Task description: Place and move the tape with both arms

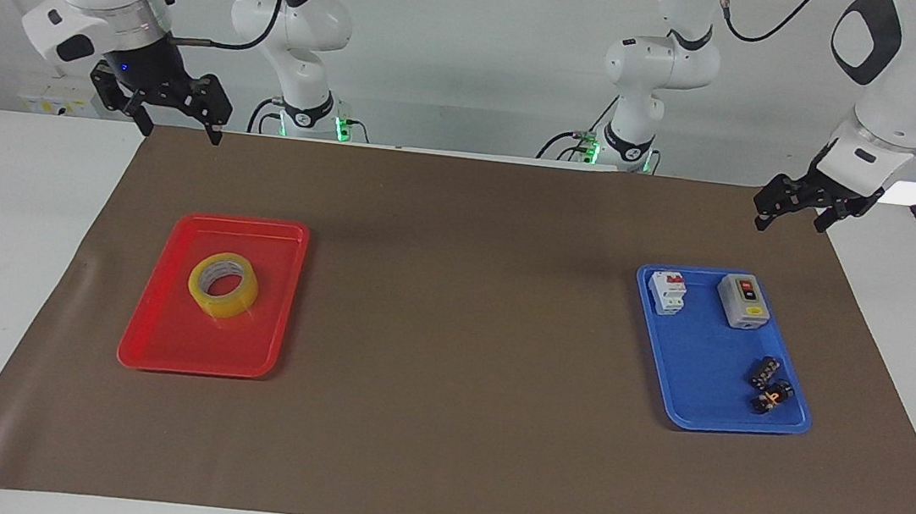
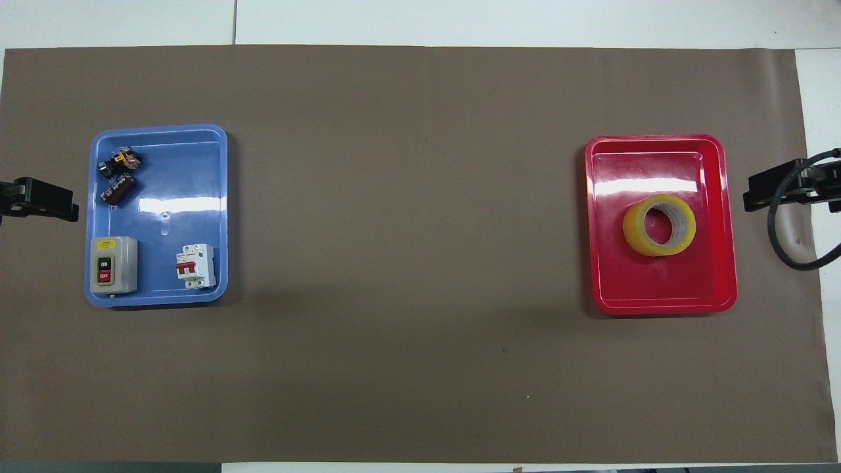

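Two trays stood on one brown mat: one red tray, toward the right arm's end, and one blue tray, toward the left arm's end. One roll of tape lay in the red tray, nothing else with it. Four items sat in the blue tray: one grey switch box, one white circuit breaker, and two small dark parts lying just beside each other. Two white arms were present, each with one black gripper: right gripper, left gripper.
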`<state>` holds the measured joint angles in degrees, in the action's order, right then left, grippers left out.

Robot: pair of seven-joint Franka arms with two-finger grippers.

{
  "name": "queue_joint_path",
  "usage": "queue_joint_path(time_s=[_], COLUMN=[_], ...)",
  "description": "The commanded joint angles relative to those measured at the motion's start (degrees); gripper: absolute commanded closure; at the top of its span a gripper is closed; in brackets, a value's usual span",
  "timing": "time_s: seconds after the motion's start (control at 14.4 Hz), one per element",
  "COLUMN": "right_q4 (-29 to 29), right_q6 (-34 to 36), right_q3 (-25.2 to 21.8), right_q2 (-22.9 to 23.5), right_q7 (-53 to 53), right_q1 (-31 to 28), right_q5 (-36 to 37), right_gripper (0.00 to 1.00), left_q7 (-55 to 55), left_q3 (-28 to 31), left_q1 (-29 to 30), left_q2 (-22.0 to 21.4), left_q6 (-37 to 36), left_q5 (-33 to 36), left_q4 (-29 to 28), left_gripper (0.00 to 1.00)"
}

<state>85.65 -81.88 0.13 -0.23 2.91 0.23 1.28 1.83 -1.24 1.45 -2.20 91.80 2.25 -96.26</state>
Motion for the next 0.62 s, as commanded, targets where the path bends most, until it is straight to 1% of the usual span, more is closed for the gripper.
queue_joint_path(time_s=[0.0, 0.55], right_q4=[-0.3, -0.3], right_q6=[1.1, 0.9], right_q3=[0.2, 0.1], right_q2=[-0.3, -0.4], right_q7=[-1.2, -1.4], right_q1=[-0.2, -0.3], right_q5=[0.4, 0.4], right_gripper=[0.0, 0.0], left_q7=[0.9, 0.9], left_q3=[0.0, 0.0], left_q1=[0.3, 0.3], left_q2=[-0.1, -0.1], left_q6=[-0.4, -0.4], left_q5=[-1.3, -1.3], left_q4=[0.1, 0.0], left_gripper=[0.0, 0.0])
